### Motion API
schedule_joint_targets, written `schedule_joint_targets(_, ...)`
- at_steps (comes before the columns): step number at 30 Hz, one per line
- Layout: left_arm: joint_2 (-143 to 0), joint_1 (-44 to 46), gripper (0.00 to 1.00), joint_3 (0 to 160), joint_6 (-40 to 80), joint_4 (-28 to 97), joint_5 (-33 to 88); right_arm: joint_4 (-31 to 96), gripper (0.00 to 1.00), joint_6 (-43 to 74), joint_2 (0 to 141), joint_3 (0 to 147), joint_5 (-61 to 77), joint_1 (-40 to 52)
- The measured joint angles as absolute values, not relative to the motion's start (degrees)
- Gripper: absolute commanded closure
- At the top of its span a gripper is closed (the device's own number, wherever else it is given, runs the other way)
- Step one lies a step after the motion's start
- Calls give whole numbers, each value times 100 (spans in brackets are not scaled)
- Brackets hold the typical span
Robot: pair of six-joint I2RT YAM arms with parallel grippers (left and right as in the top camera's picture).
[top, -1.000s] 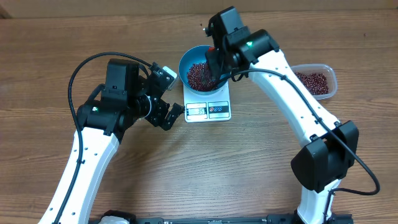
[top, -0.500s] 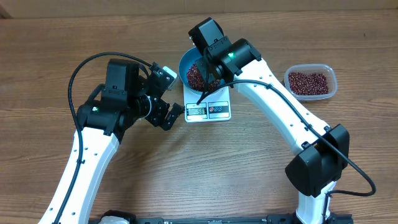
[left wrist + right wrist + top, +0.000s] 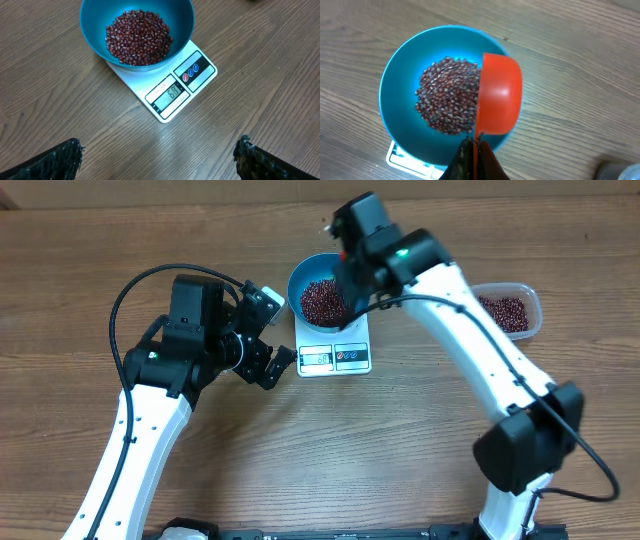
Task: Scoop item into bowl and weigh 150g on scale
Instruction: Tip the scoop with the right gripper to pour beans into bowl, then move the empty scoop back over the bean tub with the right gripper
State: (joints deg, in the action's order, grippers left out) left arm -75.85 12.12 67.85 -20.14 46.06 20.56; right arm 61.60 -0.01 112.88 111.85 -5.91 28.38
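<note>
The blue bowl (image 3: 298, 280) stands on the white scale (image 3: 352, 358) and holds a heap of dark red beans (image 3: 322, 302). My right gripper (image 3: 347, 276) hangs over the bowl's right side, shut on the thin handle of a red scoop (image 3: 500, 95). The scoop is tipped on its side above the beans (image 3: 447, 102) inside the bowl (image 3: 395, 100). My left gripper (image 3: 274, 370) rests left of the scale, open and empty. From the left wrist, the bowl (image 3: 92, 20), beans (image 3: 139, 37) and scale (image 3: 131, 82) lie ahead of the wide-open left gripper (image 3: 157, 155).
A clear plastic tub (image 3: 512, 312) with more beans sits at the right, partly hidden behind my right arm. A corner of the scale (image 3: 402, 157) shows under the bowl in the right wrist view. Bare wood surrounds the scale.
The right arm swung left over the bowl half a second ago and has come back right, covering part of the tub again. The left arm has not moved.
</note>
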Motion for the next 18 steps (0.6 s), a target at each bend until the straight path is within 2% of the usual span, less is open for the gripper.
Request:
schedule_joint_targets(6,-7585,1212,0,6785,-2014,4606,2056,6751,96,-3,10401,11187,165,1750)
schedule_joint_targets(11,-7585,1212,1,6785,-2014,4606,2056,7365,96,-1,9745,11279,572,408)
schedule_joint_targets(18,-7585,1212,0,6785,-2014,4609,2056,8132,96,-266,9671,11260,749,-910)
